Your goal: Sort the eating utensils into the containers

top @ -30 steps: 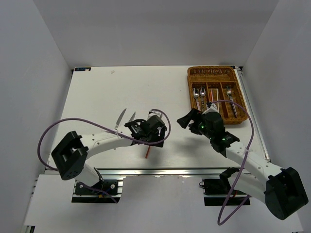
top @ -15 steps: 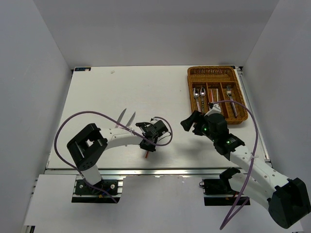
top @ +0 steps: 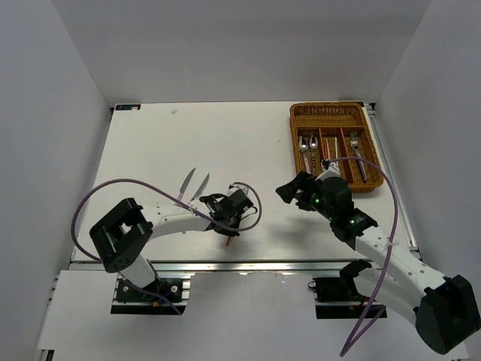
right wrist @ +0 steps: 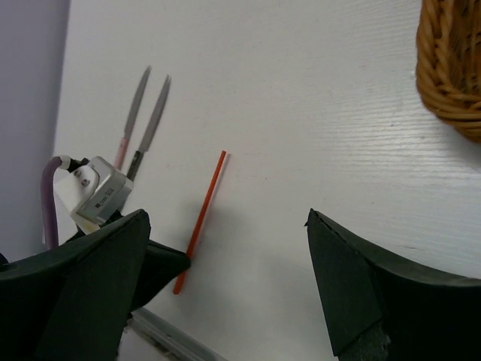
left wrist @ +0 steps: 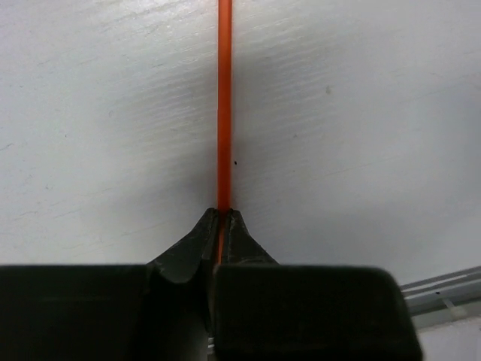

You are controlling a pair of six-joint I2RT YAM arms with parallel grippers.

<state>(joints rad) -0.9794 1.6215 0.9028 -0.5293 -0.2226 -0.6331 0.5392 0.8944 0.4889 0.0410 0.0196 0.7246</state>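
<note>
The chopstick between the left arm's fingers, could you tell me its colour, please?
Orange-red; the chopstick shows best in the left wrist view.

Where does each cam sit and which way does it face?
Top external: above and behind the bases, looking down at the table; left arm, right arm, wicker tray in view.
Left wrist: on the left gripper, looking down along its shut fingers at the red chopstick they pinch.
Right wrist: on the right gripper, facing across the table between its open fingers toward the two knives.
Shared: all three show the red chopstick.
</note>
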